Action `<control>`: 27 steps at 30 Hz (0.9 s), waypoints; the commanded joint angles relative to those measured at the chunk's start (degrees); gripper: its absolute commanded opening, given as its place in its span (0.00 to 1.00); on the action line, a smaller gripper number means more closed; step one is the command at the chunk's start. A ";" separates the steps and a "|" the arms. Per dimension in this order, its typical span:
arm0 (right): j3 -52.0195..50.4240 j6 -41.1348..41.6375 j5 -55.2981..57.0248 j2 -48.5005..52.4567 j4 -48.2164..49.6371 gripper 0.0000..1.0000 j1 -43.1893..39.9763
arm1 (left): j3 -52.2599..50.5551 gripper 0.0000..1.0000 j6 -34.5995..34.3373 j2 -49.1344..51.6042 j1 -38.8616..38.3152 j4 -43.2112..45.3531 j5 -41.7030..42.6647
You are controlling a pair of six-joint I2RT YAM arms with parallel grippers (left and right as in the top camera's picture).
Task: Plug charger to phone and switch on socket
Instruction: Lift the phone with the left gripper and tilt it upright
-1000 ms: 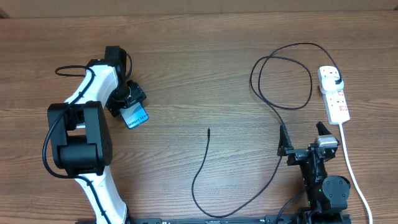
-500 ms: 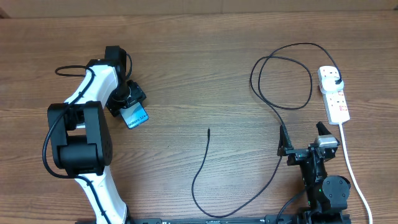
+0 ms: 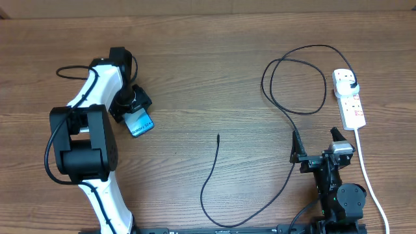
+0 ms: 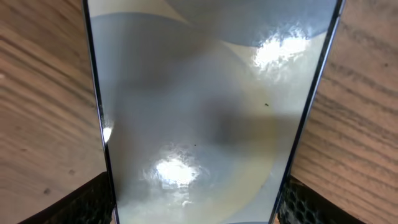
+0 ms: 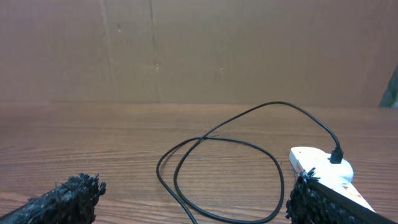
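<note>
My left gripper (image 3: pixel 134 113) is shut on the phone (image 3: pixel 140 123) at the left of the table. The phone's blue screen faces up and sticks out toward the front right. In the left wrist view the phone (image 4: pixel 199 112) fills the frame, and both black fingers (image 4: pixel 87 200) press against its side edges. The charger cable (image 3: pixel 211 172) lies loose on the wood, with its free tip (image 3: pixel 218 136) in the middle. Its black plug (image 3: pixel 351 83) sits in the white socket strip (image 3: pixel 351 107) at the right. My right gripper (image 3: pixel 317 142) stands open near the front right, holding nothing.
The charger forms a wide loop (image 5: pixel 217 140) on the wood ahead of my right gripper (image 5: pixel 196 202), and the socket strip (image 5: pixel 320 163) lies just right of it. The strip's thick white cord (image 3: pixel 368 179) runs toward the front edge past my right arm's base.
The left gripper has shifted the phone slightly to the left and turned it a little. The right arm, cable and socket strip have not moved.
</note>
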 commanded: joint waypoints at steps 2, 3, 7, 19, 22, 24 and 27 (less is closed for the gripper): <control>-0.59 -0.24 0.55 -0.48 0.31 1.00 0.33 | 8.26 0.04 -0.55 0.22 -0.13 -3.58 -1.14; -0.59 -0.24 0.55 -0.48 0.28 1.00 0.33 | 9.88 0.04 -0.55 0.22 -0.13 -4.87 -1.14; -0.59 -0.24 0.55 -0.48 0.31 1.00 0.33 | 15.50 0.04 -0.55 0.20 -0.13 -8.52 -0.52; -0.59 -0.24 0.55 -0.48 0.28 1.00 0.33 | 20.92 0.04 -2.03 0.22 -0.20 -12.48 26.10; -0.59 -0.24 0.55 -0.48 0.28 1.00 0.33 | 20.90 0.04 -2.03 0.20 -0.17 -12.79 35.23; -0.59 -0.24 0.55 -0.48 0.31 1.00 0.33 | 20.90 0.04 -2.03 0.20 -0.17 -13.25 39.85; -0.59 -0.24 0.55 -0.48 0.28 1.00 0.33 | 20.90 0.04 -2.05 0.22 -0.20 -14.73 46.51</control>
